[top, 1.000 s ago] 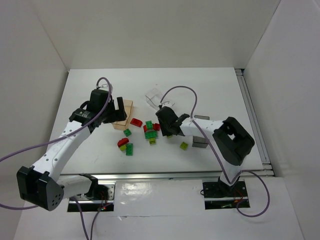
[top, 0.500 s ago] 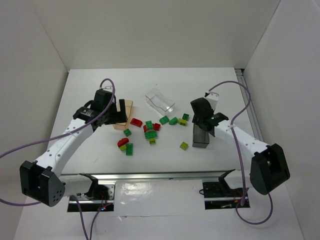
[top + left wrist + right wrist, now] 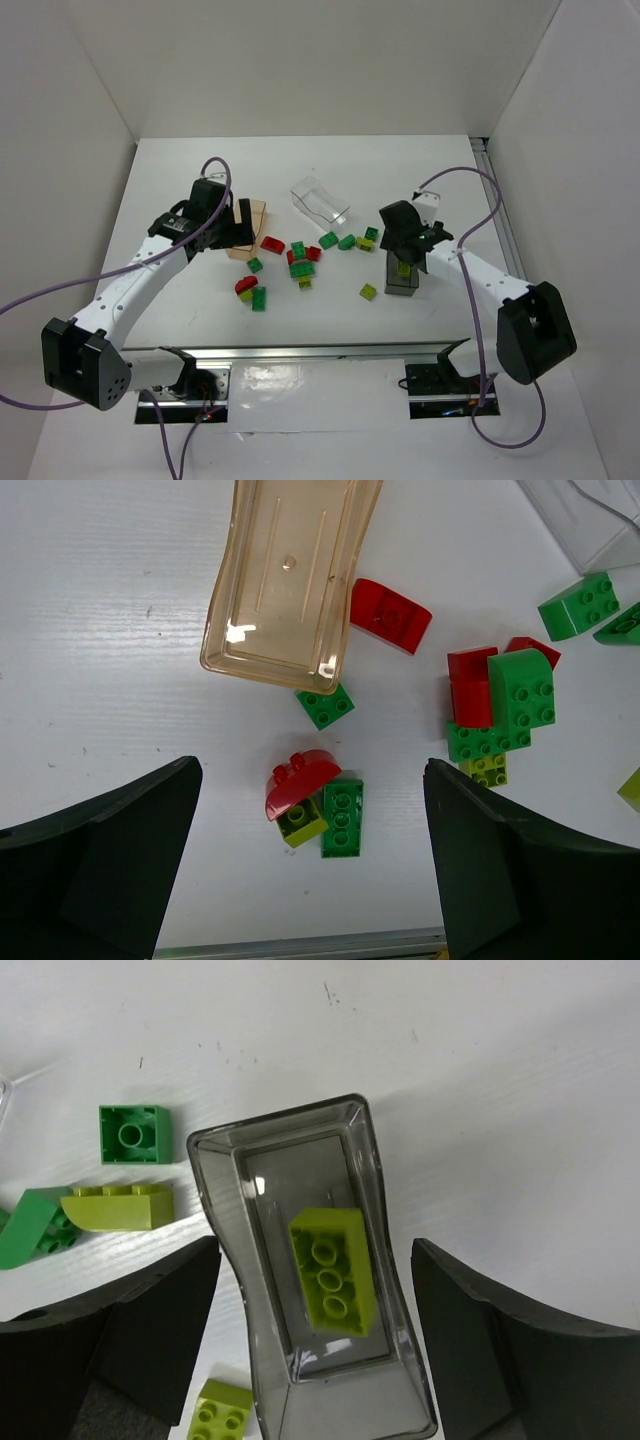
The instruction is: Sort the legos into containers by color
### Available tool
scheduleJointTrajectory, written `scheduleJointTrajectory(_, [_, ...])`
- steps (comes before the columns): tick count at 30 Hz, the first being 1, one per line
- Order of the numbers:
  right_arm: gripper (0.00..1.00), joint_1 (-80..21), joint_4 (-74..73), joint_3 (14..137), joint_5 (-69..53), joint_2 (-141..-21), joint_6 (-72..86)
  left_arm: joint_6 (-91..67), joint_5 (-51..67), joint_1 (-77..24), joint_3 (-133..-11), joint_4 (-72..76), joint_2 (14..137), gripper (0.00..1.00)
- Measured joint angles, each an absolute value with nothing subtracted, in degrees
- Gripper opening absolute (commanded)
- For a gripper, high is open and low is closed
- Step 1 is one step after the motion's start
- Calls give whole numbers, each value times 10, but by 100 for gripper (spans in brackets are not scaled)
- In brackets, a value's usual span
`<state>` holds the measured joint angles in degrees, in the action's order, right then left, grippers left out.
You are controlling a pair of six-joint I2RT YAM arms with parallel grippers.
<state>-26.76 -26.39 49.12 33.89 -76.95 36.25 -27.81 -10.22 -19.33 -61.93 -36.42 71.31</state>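
My right gripper (image 3: 404, 243) (image 3: 315, 1260) hangs open over the dark grey container (image 3: 402, 284) (image 3: 222, 1210). A yellow-green lego (image 3: 335, 1270) (image 3: 403, 268) is inside that container, underside up, free of both fingers. My left gripper (image 3: 234, 230) (image 3: 310, 780) is open above the tan container, behind a red curved lego (image 3: 300, 780) (image 3: 245, 284), which lies against a green lego (image 3: 342, 818) and a small yellow-green one (image 3: 300, 824). The tan container (image 3: 285, 580) (image 3: 256, 214) and the clear container (image 3: 318, 200) stand further back. A red and green cluster (image 3: 500, 700) (image 3: 300, 262) lies mid-table.
A loose red brick (image 3: 390, 615) and a small green one (image 3: 325, 705) lie beside the tan tub. Green and yellow-green bricks (image 3: 134, 1133) (image 3: 118, 1208) sit left of the grey tub, and another yellow-green one (image 3: 220, 1415) (image 3: 368, 291) lies near its front. The metal table edge (image 3: 300, 945) is close.
My right arm swung from the middle pile over to the grey container, then its jaws opened and the yellow-green lego dropped in. The left arm barely moved.
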Motion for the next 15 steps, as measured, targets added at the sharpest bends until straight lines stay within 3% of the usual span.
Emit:
scheduleJointTrajectory(12, [81,-467,-323,487,332,-713,444,-289,-102,-193,-619,-364,715,100])
scheduleJointTrajectory(15, [86,-489,-322,470,306,-728,479,-289,-102,-193,-619,-364,719,100])
